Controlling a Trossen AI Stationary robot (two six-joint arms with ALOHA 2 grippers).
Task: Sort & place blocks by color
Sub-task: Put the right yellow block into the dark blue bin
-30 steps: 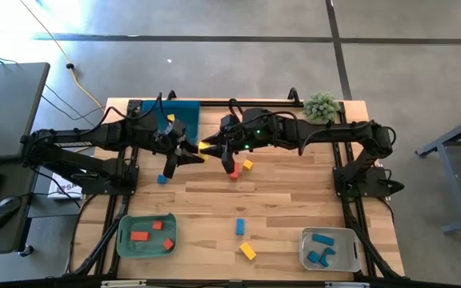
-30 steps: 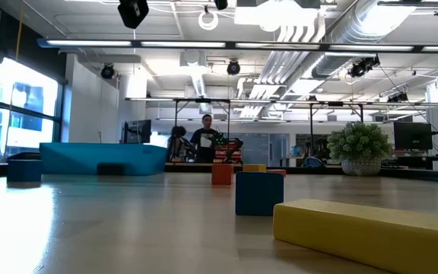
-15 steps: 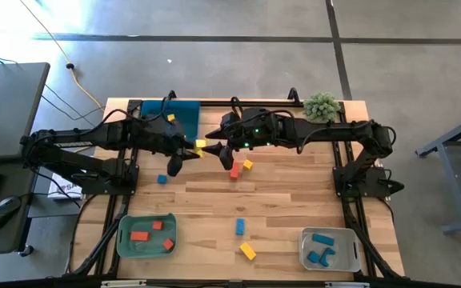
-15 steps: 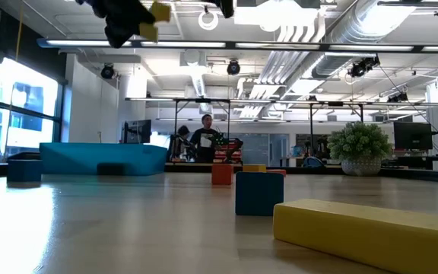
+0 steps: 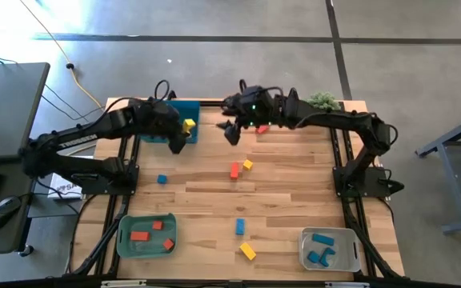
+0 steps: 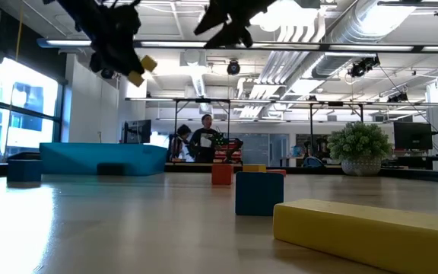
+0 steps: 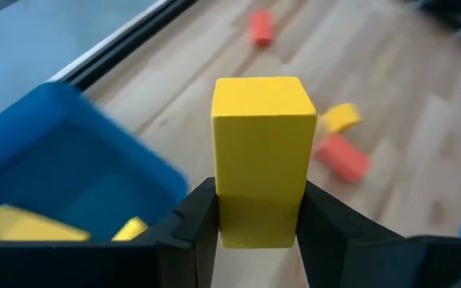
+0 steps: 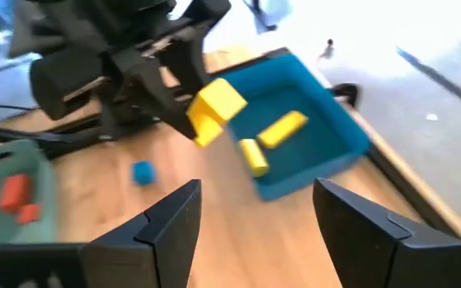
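Left claw [image 5: 184, 128] has carried yellow block [image 7: 262, 156] over teal tray [image 5: 184, 113].

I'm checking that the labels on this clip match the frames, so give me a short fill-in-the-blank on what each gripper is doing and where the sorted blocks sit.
1. The left gripper is shut on a ____ block.
2. It hangs by the ____ tray, which holds yellow blocks.
3. The right gripper is open and holds ____.
4. The grey tray holds ____ blocks.

Missing words: yellow; blue; nothing; blue
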